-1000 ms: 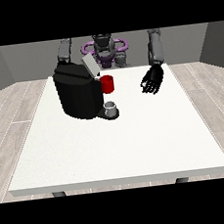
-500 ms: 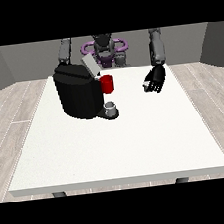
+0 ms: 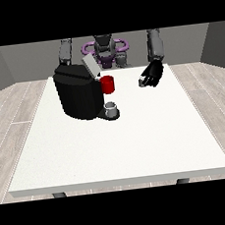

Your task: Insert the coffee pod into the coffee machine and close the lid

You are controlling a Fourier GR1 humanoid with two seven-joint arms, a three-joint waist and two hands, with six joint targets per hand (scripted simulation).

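Near the table's far edge, hand at the view's right now curled round something small and pale, perhaps the pod; coffee machine still open-lidded, so insertion pending

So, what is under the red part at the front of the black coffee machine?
Under the red part a small grey cup stands on the black coffee machine's base. Whether the cup holds anything cannot be seen.
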